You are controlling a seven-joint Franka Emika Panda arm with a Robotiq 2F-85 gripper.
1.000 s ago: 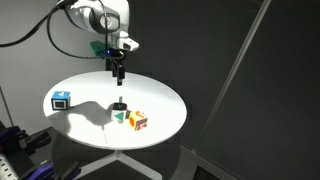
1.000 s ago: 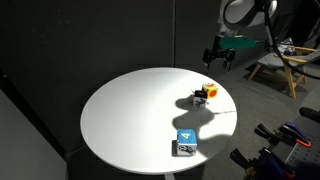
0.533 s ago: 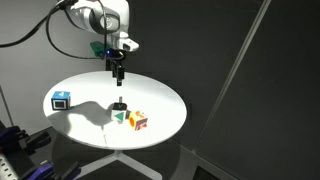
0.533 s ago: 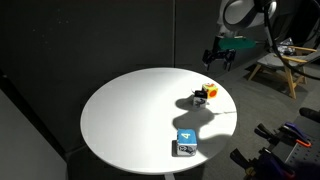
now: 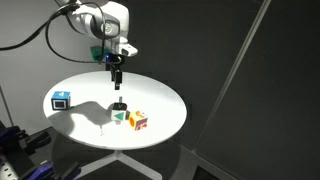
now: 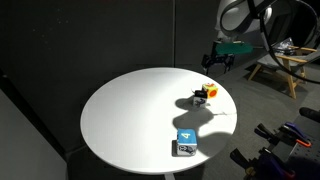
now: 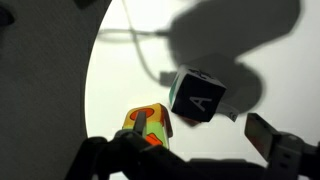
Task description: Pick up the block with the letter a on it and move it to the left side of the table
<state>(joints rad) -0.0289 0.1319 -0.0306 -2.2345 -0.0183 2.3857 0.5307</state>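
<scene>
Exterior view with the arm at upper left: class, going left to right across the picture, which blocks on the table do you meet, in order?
blue-edged cube → block with the letter a → yellow, red and orange cube

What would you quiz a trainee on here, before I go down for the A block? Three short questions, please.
1. How many blocks stand on the table?
2. Which lies closest to the block with the letter a? A) the blue-edged cube B) the yellow, red and orange cube C) the table's edge
3. True or false, of the end effector: it is gripping a block.
Key: 1. three; 2. B; 3. false, it hangs open above the table, holding nothing.
</scene>
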